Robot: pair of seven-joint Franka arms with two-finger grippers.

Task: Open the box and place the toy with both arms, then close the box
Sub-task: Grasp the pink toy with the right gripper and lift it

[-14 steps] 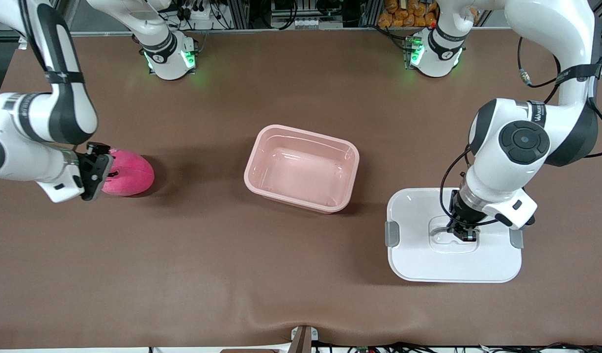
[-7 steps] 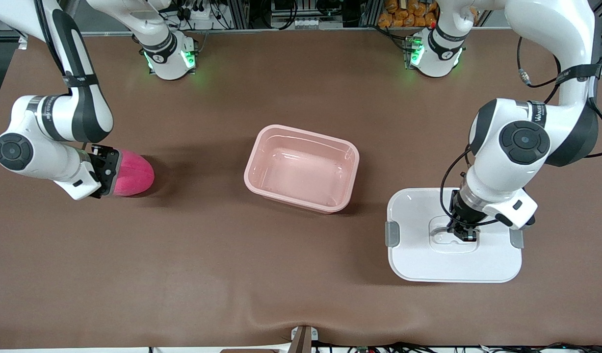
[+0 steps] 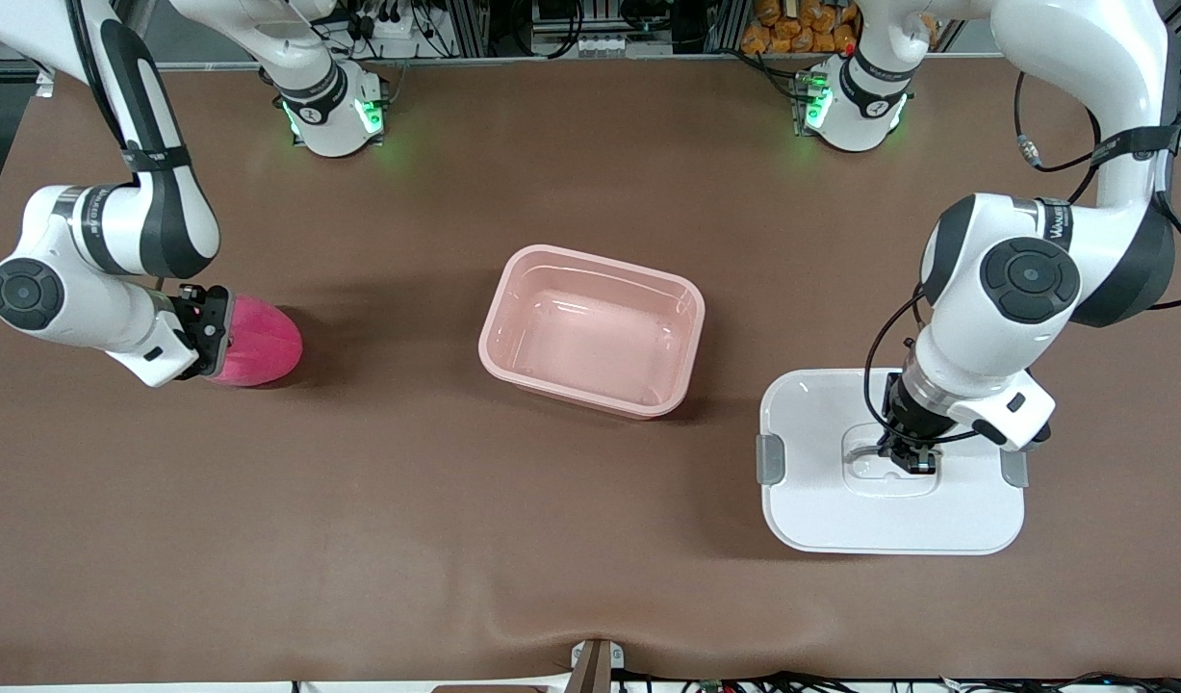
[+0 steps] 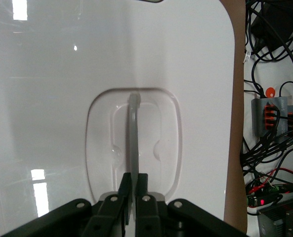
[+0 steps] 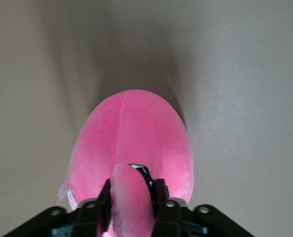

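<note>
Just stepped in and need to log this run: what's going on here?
The box sits open mid-table. Its lid is up in the air toward the left arm's end, where the left claw is shut on the lid's handle. At the right arm's end, the right claw pinches a fold of the toy, which is on the table.

You see the left gripper (image 4: pixel 133 190) closed on the thin grey handle (image 4: pixel 133 138), which stands in the recessed centre of the white lid (image 4: pixel 47 98). Cables (image 4: pixel 272 143) lie beside the lid's edge.
</note>
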